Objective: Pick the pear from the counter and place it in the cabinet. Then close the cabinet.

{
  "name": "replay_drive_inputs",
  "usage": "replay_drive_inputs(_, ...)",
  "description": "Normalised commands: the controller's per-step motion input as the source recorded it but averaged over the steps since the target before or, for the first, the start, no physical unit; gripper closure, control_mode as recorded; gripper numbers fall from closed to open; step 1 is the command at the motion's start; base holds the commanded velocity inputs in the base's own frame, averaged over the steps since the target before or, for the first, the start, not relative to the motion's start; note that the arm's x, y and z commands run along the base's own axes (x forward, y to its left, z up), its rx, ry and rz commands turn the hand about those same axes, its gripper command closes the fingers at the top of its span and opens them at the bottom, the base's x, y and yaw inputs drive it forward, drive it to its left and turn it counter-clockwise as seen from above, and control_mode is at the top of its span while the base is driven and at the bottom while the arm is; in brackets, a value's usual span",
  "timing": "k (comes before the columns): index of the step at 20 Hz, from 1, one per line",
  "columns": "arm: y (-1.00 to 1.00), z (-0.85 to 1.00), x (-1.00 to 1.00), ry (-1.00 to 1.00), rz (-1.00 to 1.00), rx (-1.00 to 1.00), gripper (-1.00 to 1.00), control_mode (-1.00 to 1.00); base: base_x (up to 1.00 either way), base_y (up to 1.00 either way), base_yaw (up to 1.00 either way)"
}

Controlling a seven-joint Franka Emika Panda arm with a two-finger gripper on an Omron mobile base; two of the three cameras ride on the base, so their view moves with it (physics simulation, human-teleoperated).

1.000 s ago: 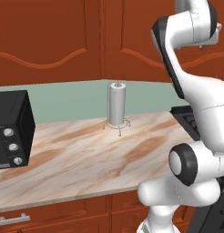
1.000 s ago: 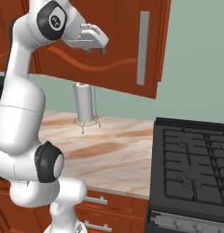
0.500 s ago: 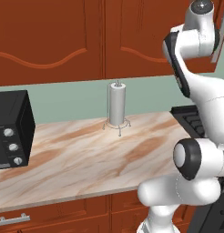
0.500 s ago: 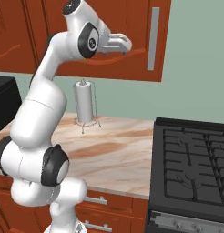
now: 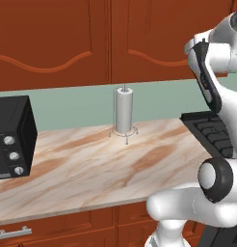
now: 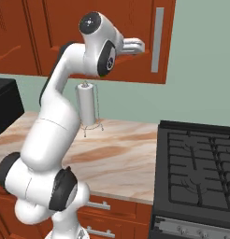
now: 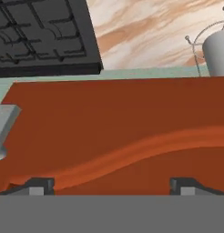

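The cabinet (image 6: 135, 70) door looks flush with its neighbours, its grey bar handle (image 6: 157, 39) upright on the right side. My gripper (image 6: 138, 45) is raised against the door face, just left of that handle. In the hand view the gripper (image 7: 111, 186) is open, its fingertips (image 7: 41, 184) wide apart with nothing between them, close to the arched red-brown door panel (image 7: 123, 132); the handle (image 7: 4, 127) shows at the left edge. The marble counter (image 5: 91, 169) lies below. The pear is out of view.
A paper-towel roll (image 5: 123, 111) on a wire stand is at the back of the counter. A black toaster oven (image 5: 9, 137) sits at the left end. The black stovetop (image 6: 196, 172) borders the counter on the right. Drawers with handles (image 6: 100, 205) lie beneath.
The cabinet door has swung from angled open to about flush. My arm has reached further right and forward with the gripper against the door.
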Motion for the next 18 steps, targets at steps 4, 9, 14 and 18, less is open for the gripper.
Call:
replay_drive_inputs(4,-0.68,0.40,-1.00,-0.24,0.14,-0.06,-1.00,-1.00,0.00,0.00,0.00)
replay_drive_inputs(9,-0.31,0.18,-1.00,-0.23,0.13,-0.08,-1.00,-1.00,0.00,0.00,0.00)
replay_drive_inputs(14,0.00,-0.22,-0.85,-0.18,0.17,-0.06,-1.00,-1.00,0.00,0.00,0.00)
replay_drive_inputs(18,0.05,-0.55,-0.86,-0.28,0.15,-0.07,-1.00,-1.00,0.00,0.00,0.00)
